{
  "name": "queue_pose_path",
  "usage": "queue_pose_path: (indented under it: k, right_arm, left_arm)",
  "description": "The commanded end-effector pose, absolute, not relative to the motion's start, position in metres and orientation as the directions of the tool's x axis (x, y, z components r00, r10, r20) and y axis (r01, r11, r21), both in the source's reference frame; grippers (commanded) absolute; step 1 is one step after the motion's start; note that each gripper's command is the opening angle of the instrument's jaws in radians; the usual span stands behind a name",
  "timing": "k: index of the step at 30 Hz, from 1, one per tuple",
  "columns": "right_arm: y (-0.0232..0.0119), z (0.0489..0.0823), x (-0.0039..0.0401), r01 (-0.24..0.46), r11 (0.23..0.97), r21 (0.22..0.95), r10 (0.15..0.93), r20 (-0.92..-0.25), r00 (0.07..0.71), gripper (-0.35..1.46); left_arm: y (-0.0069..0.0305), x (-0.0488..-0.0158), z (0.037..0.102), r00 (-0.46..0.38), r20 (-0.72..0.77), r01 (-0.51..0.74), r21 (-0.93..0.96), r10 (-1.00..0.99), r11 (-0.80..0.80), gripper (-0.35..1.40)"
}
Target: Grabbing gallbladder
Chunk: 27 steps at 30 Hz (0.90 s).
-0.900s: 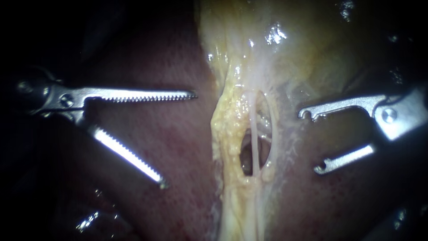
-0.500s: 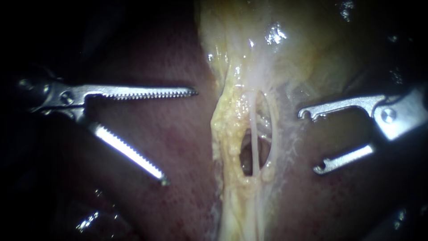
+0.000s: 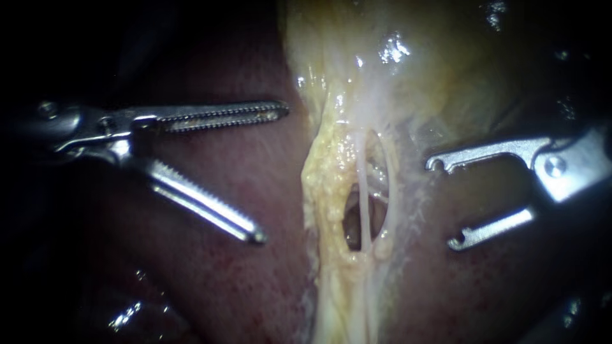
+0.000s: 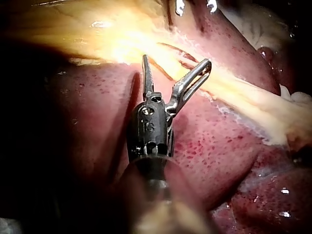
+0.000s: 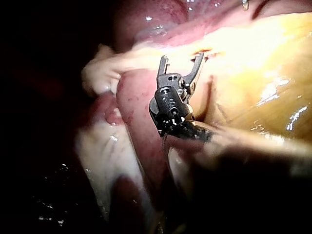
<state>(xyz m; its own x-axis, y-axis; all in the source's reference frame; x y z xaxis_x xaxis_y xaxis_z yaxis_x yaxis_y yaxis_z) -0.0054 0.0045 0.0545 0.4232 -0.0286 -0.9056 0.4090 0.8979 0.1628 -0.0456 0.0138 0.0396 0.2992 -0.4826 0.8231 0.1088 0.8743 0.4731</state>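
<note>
Presently, step: approach only; neither instrument holds anything.
left instrument: toothed jaws spread wide over bare liver, nothing between them. The tips point at the fatty band, near it but apart from it.
left wrist check: left instrument shows the same wide spread, with the jaw tips up at the pale band's edge. Contact cannot be told from this angle.
right instrument: hook-tipped jaws spread and empty on the other side of the band, clear of the tissue. Its own wrist view agrees.
liver: dark red and speckled, lying under the left instrument.
fatty band: yellow and lumpy, running between the two instruments. It has an open window crossed by a thin pale tube.
gallbladder: judged to be the tan, glistening body beyond the band, widening away from the window. It lies past both sets of jaws and is untouched.
technique (judgement): carry the grasping instrument up past the window onto the broad tan wall. Keep the jaws wide until tissue sits between them from both sides, then take a full bite and close gently.
risk (judgement): closing too low would catch the tube or fat, and the teeth could score the liver.
</note>
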Motion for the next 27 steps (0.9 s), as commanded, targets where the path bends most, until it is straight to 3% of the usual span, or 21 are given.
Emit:
queue_pose_path:
  k: [1, 21, 27]
  right_arm:
    - [0.0045, 0.0545, -0.0054, 0.408, 0.898, 0.163, -0.028, -0.906, 0.423, 0.60]
    - [0.0043, 0.0547, -0.0053, 0.387, 0.899, 0.203, 0.012, -0.896, 0.443, 0.60]
    - [0.0042, 0.0547, -0.0052, 0.382, 0.899, 0.214, 0.022, -0.894, 0.448, 0.60]
  left_arm:
    - [0.0138, -0.0459, 0.0396, 0.303, 0.814, 0.120, 0.484, -0.496, 0.867, 0.94]
    - [0.0136, -0.0485, 0.0415, 0.270, 0.659, 0.279, 0.645, -0.702, 0.712, 0.44]
    - [0.0140, -0.0492, 0.0422, 0.264, 0.653, 0.294, 0.646, -0.710, 0.704, 0.41]
